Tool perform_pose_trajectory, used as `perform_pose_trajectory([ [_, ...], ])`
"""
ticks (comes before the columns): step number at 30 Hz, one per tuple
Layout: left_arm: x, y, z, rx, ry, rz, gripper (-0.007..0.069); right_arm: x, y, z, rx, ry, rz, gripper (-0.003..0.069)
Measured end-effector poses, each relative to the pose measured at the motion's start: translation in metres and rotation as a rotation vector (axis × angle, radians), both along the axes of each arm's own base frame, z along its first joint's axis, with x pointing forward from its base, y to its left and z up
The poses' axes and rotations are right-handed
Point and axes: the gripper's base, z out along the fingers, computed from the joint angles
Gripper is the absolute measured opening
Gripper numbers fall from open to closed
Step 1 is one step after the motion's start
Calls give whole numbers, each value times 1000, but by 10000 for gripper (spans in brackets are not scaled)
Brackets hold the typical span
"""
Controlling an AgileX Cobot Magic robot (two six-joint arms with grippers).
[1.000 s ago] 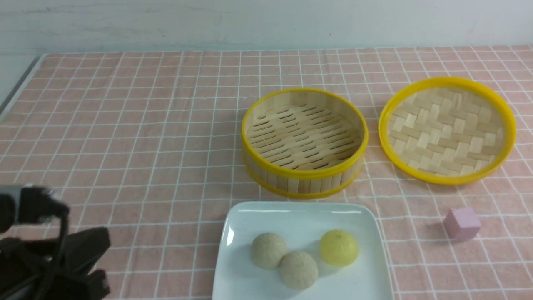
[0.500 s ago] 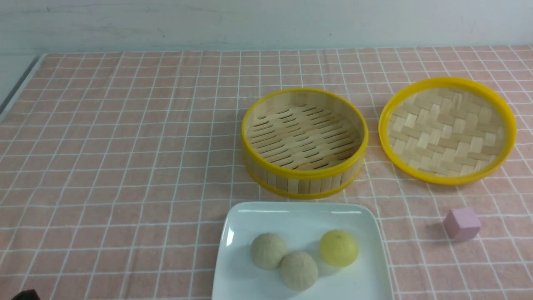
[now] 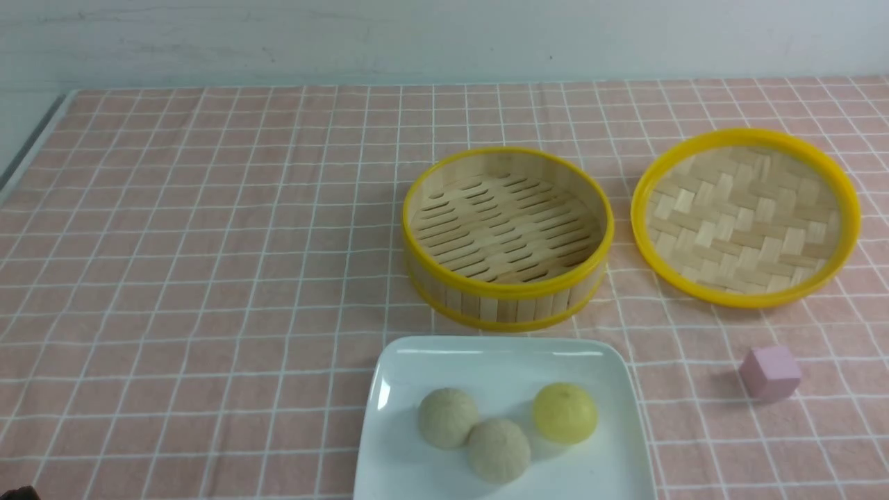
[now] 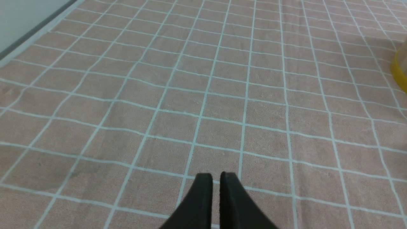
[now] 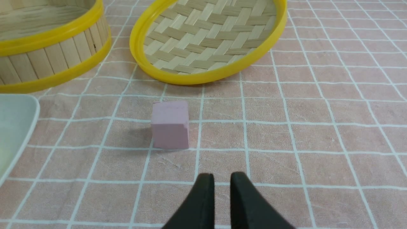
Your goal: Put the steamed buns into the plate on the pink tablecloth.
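Three steamed buns lie in the white square plate (image 3: 417, 368) on the pink tablecloth (image 3: 208, 243), near the front edge: two beige-grey buns (image 3: 448, 417) (image 3: 498, 450) touching, and a pale yellow bun (image 3: 565, 413) to their right. The plate's corner also shows in the right wrist view (image 5: 16, 127). My left gripper (image 4: 216, 175) is shut and empty over bare cloth at the front left. My right gripper (image 5: 222, 175) is part open and empty, a little short of the pink cube. Neither gripper shows in the front view.
An empty yellow-rimmed bamboo steamer (image 3: 508, 236) stands behind the plate, and its woven lid (image 3: 746, 215) lies to its right. A small pink cube (image 3: 771, 373) (image 5: 170, 124) sits right of the plate. The table's left edge (image 3: 28, 146) runs along the cloth.
My left arm, seen at the lower left a second ago, has drawn back out of the front view. The buns, plate, steamer and cube have not moved.
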Motion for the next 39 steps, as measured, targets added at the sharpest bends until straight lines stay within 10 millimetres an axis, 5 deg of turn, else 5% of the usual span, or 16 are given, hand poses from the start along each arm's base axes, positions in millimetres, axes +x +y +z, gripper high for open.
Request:
perform_pose_trajectory([
  [39, 0, 0, 0, 1, 0, 1, 94, 0, 0, 0, -3, 0, 1, 155],
])
